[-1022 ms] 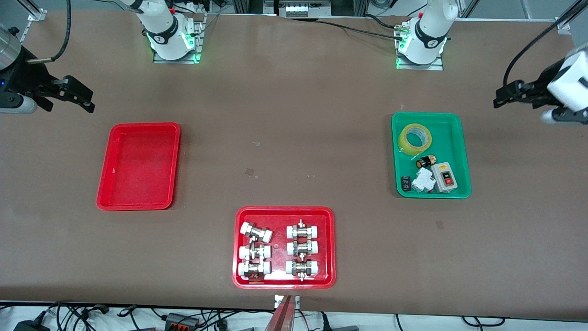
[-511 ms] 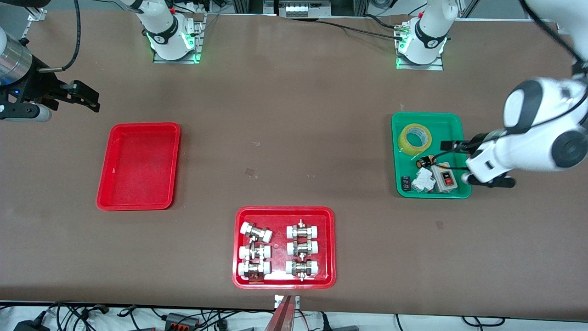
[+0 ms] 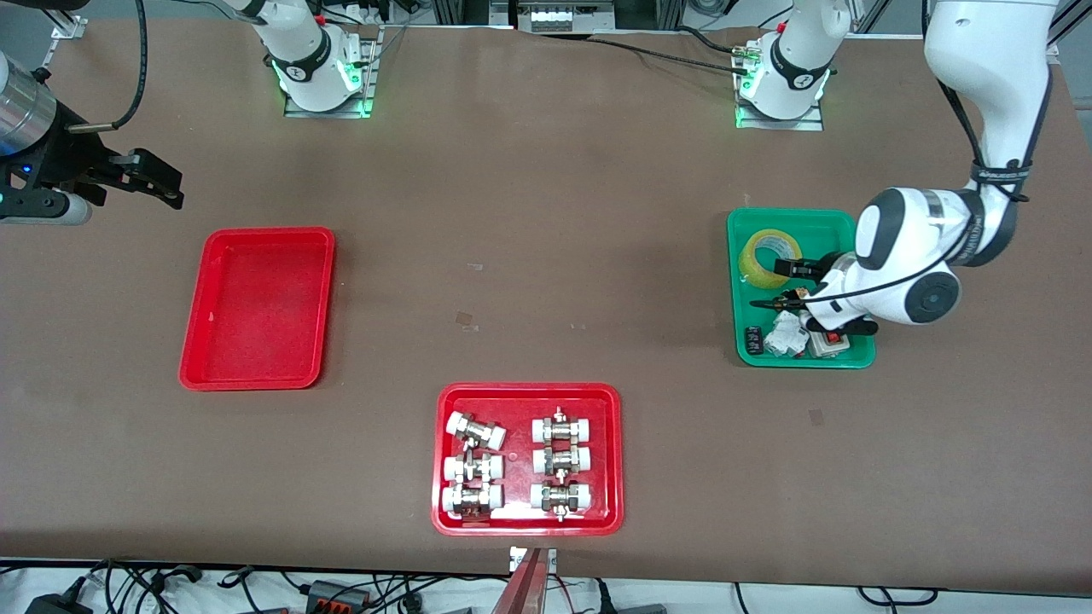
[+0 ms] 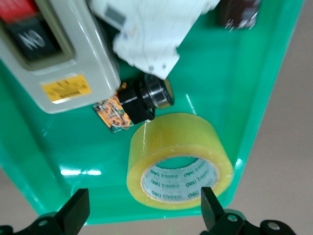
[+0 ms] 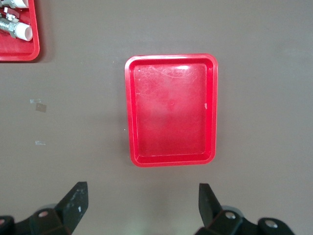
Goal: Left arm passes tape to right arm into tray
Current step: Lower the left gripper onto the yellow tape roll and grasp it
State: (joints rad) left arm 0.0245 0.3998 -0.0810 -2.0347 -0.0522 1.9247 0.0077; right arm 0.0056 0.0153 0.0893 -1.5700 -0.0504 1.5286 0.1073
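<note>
1. Left gripper (image 3: 778, 284) fingers (image 4: 76, 211) spread, empty, over the green tray (image 3: 840, 223), beside the tape (image 3: 769, 257).
2. Tape lies flat in that tray's corner, next to a switch box (image 4: 44, 54).
3. Right gripper (image 3: 153, 179) fingers spread, empty; arm waits over the worktop (image 3: 529, 256) near the red tray (image 3: 256, 307).

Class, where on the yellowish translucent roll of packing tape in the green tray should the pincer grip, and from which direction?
Grip the yellowish translucent roll of packing tape from above, one finger inside its open core, one outside its wall; it lies flat, hole up, in the green tray corner.
</note>
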